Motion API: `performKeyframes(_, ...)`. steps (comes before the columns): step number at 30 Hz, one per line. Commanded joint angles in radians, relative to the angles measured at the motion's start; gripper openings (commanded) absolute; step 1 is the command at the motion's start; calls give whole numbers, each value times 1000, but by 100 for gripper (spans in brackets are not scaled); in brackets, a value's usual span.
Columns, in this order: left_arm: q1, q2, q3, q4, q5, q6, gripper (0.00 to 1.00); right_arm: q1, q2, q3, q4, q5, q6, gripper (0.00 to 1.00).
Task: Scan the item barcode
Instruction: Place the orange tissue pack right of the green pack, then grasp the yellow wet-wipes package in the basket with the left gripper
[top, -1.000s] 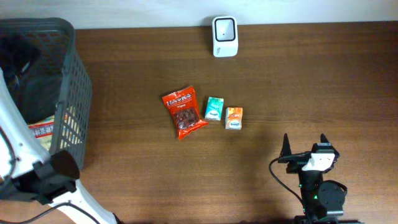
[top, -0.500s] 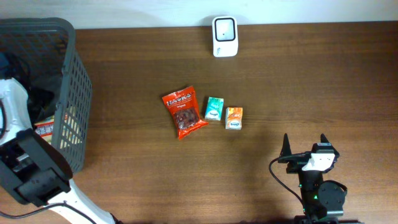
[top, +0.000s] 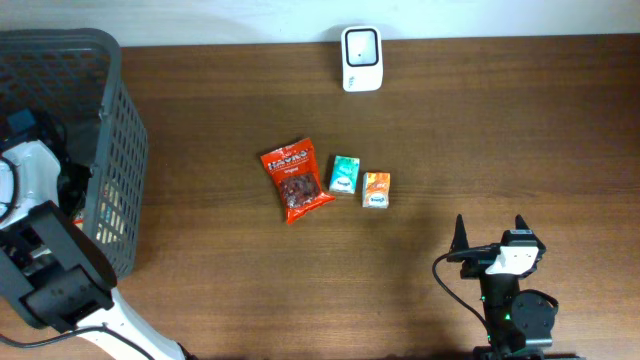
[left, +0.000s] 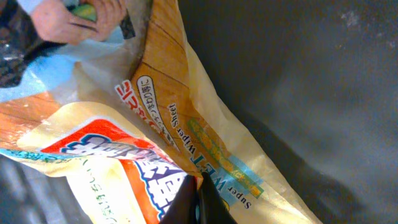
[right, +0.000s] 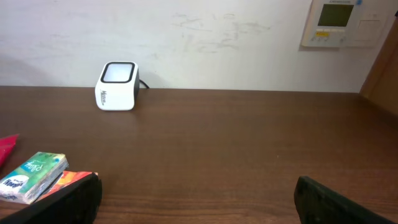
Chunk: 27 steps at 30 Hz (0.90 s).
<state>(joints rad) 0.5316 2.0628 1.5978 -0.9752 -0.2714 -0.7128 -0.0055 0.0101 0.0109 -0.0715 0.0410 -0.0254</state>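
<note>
My left gripper (left: 199, 202) is down inside the grey basket (top: 122, 150), its two dark fingers shut together on the edge of a yellow wet wipe packet (left: 205, 143). The packet's orange-and-white part (left: 106, 168) lies on the left. From overhead the left arm (top: 35, 175) reaches into the basket and hides its own jaws. The white barcode scanner (top: 361, 45) stands at the table's far edge and also shows in the right wrist view as the scanner (right: 117, 85). My right gripper (top: 490, 238) rests near the front right, open and holding nothing.
A red snack bag (top: 296, 180), a teal packet (top: 344, 174) and an orange packet (top: 376, 189) lie in a row mid-table. The teal packet (right: 32, 177) sits left of my right fingers. The rest of the basket is mostly empty.
The left arm has swung further into the basket, and its jaws have gone from wide open to shut on the packet edge. The right arm has not moved.
</note>
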Motion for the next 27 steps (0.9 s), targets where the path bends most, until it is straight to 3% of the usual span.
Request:
performKeyframes(1, 1, -14, -4, 2, -5, 11, 0, 5, -6, -5, -7, 13, 7, 98)
performKeyframes(3, 1, -19, 21, -2, 35, 10, 0, 5, -6, -5, -7, 13, 7, 98)
performKeyframes(4, 1, -21, 29, 2, 47, 10, 7, 5, -6, -5, -7, 13, 7, 98)
performKeyframes(5, 1, -20, 28, 20, 45, 10, 79, 5, -6, -5, -7, 13, 7, 98)
performKeyframes(6, 1, -18, 28, 31, 46, 10, 99, 5, -6, -5, -7, 13, 7, 98)
performKeyframes(11, 2, -5, 16, 51, 19, 10, 97, 5, -6, -5, -7, 13, 7, 98)
performKeyframes(13, 2, 2, 10, 51, 19, 10, 79, 5, -6, -5, -7, 13, 7, 98)
performKeyframes(15, 2, 2, 6, 45, 20, 10, 45, 5, -6, -5, -7, 13, 7, 98)
performKeyframes(17, 2, 2, 6, 29, 19, 10, 30, 5, -6, -5, -7, 13, 7, 98)
performKeyframes(18, 2, 2, 6, 20, 19, 10, 27, 5, -6, -5, -7, 13, 7, 99)
performKeyframes(19, 2, 2, 6, 11, 19, 10, 34, 5, -6, -5, -7, 13, 7, 98)
performKeyframes(22, 2, 2, 5, -10, 20, 10, 96, 5, -6, -5, -7, 13, 7, 98)
performKeyframes(26, 2, 2, 3, -24, 20, 10, 95, 5, -6, -5, -7, 13, 7, 98)
performKeyframes(27, 2, 2, -5, -24, 20, 10, 86, 5, -6, -5, -7, 13, 7, 98)
